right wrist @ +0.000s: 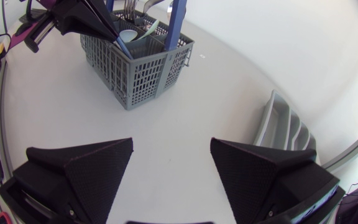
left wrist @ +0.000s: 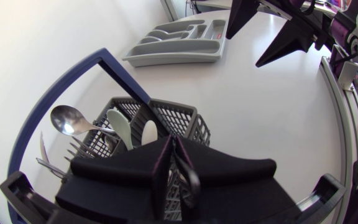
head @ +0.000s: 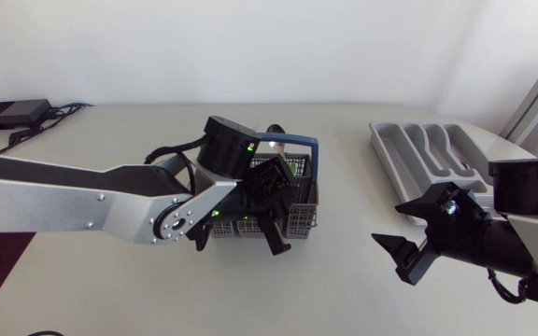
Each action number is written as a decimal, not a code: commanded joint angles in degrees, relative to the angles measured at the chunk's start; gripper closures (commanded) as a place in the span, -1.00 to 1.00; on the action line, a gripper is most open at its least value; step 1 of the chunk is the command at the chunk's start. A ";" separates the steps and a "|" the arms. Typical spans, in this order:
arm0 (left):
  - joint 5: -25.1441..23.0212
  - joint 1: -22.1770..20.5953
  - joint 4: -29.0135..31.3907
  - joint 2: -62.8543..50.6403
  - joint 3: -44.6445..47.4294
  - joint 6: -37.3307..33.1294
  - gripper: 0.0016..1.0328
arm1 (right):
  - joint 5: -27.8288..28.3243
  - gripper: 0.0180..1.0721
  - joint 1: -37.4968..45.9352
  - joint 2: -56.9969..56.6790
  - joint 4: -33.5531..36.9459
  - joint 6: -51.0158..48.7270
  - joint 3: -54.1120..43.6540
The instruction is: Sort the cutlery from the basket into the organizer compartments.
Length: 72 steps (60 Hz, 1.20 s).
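Left gripper (left wrist: 170, 149), fingers pressed together with nothing visibly held, over the basket (left wrist: 166, 118) at mid-table, right gripper (head: 388, 224) spread wide near the organizer (head: 390, 154); the upright spoon (left wrist: 67, 119), probably stiff, light and slippery, is best pinched across its narrow neck above the rim.

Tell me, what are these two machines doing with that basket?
The left claw is closed, its tip down in the grey cutlery basket, where a spoon and other pieces stand. Whether it grips anything is unclear. The right claw hangs open over the bare table near the organizer, which looks empty.
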State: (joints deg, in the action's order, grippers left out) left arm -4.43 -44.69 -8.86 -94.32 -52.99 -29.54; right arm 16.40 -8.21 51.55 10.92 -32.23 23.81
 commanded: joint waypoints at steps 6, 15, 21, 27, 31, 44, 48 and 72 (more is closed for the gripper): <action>-0.58 1.00 4.82 -0.33 -4.84 0.27 0.94 | -0.32 -0.71 -0.58 -1.01 0.33 -0.82 -1.05; -2.08 1.88 13.52 1.51 -10.38 -1.31 0.94 | -0.32 -0.71 -0.85 -1.36 0.95 -0.73 -0.87; -2.17 2.24 17.30 2.74 -13.10 -2.63 0.94 | -0.58 -0.71 -1.99 -1.36 1.04 -0.47 -0.87; -2.25 2.59 20.82 3.53 -15.83 -3.42 0.94 | -2.08 -0.71 -3.92 -1.36 1.21 -0.12 -0.70; -2.34 2.76 22.05 4.32 -17.06 -3.77 0.94 | -2.69 -0.71 -5.06 -1.45 1.48 0.15 -0.35; -3.57 2.76 25.47 8.19 -19.52 -3.95 0.94 | -3.22 -0.71 -7.09 -1.80 2.44 1.38 1.85; -3.84 2.50 26.18 9.16 -19.61 -3.68 0.94 | -3.31 -0.71 -7.79 -1.54 2.62 1.82 2.55; -7.44 1.53 29.87 17.42 -19.78 -0.26 0.94 | -2.34 -0.71 -14.82 -2.68 5.08 7.27 10.29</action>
State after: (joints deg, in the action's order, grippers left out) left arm -10.61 -43.09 20.80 -79.70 -70.57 -31.42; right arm 13.58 -21.37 49.50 15.27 -27.66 30.94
